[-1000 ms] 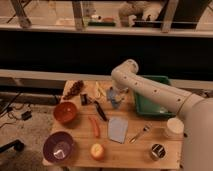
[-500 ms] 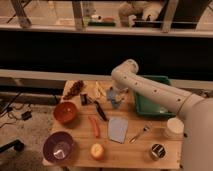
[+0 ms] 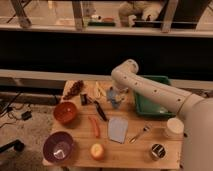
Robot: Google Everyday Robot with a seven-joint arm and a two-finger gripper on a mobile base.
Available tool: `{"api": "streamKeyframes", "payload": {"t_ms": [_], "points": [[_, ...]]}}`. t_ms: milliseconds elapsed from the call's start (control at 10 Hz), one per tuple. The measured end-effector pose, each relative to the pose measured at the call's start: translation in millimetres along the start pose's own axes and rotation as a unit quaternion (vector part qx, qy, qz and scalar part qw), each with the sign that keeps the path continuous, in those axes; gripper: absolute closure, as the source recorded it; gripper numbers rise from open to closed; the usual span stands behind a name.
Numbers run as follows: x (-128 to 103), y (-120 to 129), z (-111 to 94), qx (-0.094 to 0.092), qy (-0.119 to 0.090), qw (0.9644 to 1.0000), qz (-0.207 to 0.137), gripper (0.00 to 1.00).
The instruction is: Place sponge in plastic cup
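Gripper (image 3: 116, 96) low at table (image 3: 134, 156) back, over small bluish item, likely the sponge (image 3: 113, 101); grip state: cannot tell. Cup (image 3: 174, 127) at right edge, well apart — lift clear first, release squarely above its rim.

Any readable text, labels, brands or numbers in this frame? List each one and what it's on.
No text in the camera view can be read.
The plastic cup: plain, no marking shows.
The metal cup: no marking shows.
The green tray: no marking shows.
The gripper, low over the back of the table: no legible label.
Items on the background ledge: too blurred to read.
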Motion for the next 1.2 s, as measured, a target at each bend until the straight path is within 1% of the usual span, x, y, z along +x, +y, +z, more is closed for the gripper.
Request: {"api": "streamKeyframes", "payload": {"t_ms": [100,200,300,500,600,700,900,1000,1200], "points": [[0.2,0.0,0.0,0.000,0.000,1.0000,0.000,0.95],[0.2,0.0,0.0,0.000,0.000,1.0000,0.000,0.92],[0.2,0.0,0.0,0.000,0.000,1.0000,0.000,0.86],[0.5,0.0,-0.1,0.000,0.000,1.0000,0.000,0.66],[0.5,0.0,-0.1,0.000,0.000,1.0000,0.000,0.54],[0.6,0.0,-0.1,0.000,0.000,1.0000,0.000,0.46],[0.6,0.1,-0.1,0.000,0.000,1.0000,0.000,0.25],[0.6,0.1,-0.1,0.000,0.000,1.0000,0.000,0.20],[0.6,0.9,1.3,-0.001,0.000,1.0000,0.001,0.20]]}}
